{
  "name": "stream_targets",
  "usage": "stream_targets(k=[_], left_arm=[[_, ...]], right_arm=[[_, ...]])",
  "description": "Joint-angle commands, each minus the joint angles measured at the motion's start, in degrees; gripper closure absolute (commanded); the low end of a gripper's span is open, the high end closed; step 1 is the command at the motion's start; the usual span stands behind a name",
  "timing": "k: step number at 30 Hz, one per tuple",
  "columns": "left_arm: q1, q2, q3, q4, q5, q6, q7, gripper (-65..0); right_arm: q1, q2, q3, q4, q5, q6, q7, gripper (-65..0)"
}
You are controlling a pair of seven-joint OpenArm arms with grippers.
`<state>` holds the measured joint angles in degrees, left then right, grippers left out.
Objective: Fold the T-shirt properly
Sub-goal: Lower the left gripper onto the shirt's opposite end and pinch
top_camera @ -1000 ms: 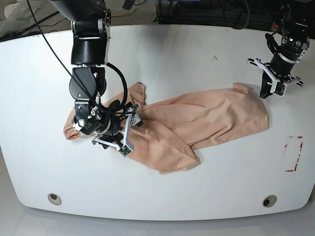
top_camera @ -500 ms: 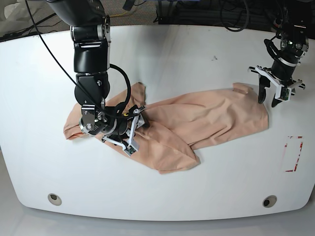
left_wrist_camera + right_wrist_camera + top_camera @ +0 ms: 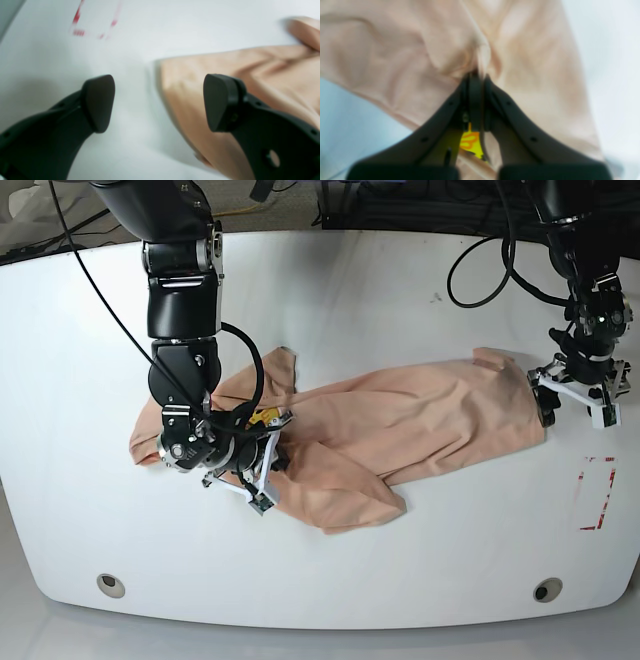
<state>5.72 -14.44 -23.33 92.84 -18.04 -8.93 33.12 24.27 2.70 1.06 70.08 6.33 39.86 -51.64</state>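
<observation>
The peach T-shirt (image 3: pixel 420 420) lies crumpled across the white table, its yellow print (image 3: pixel 268 418) showing at the left part. My right gripper (image 3: pixel 265 470) sits low on that left part. In the right wrist view it (image 3: pixel 476 75) is shut on a pinched fold of the T-shirt (image 3: pixel 395 50), with the yellow print (image 3: pixel 470 142) between the fingers. My left gripper (image 3: pixel 578 408) is open at the shirt's right edge. In the left wrist view it (image 3: pixel 160 102) straddles that edge: one fingertip (image 3: pixel 220 102) over the T-shirt (image 3: pixel 262 65), the other over bare table.
A red-marked rectangle (image 3: pixel 597 492) is on the table right of the shirt; it also shows in the left wrist view (image 3: pixel 95 22). Two round holes (image 3: pixel 111 584) (image 3: pixel 547 589) lie near the front edge. Cables run along the back edge.
My left gripper came down and forward from above the shirt's far right corner to its right edge. My right gripper shifted slightly on the shirt's left part.
</observation>
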Motion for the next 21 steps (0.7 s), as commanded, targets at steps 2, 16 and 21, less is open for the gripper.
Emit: stream_targets(k=[2,16,21], left_arm=[[-4.88,-0.64,-0.27,-4.44,-0.73,-0.35,-0.55,-52.2],[-16.66,0.94,2.19,-23.52,-0.81,-3.07,-0.29,-52.4],[-17.01,2.17,5.88,-24.66,-0.81,-5.18,-0.29,-52.4]], right_arm=[[1.88,0.07,0.04,2.58,1.10,0.14,1.13,0.0],[1.79,0.16,0.13,3.98,1.19,0.14,1.13,0.0],[1.79,0.16,0.13,4.07,1.19,0.14,1.13,0.0]])
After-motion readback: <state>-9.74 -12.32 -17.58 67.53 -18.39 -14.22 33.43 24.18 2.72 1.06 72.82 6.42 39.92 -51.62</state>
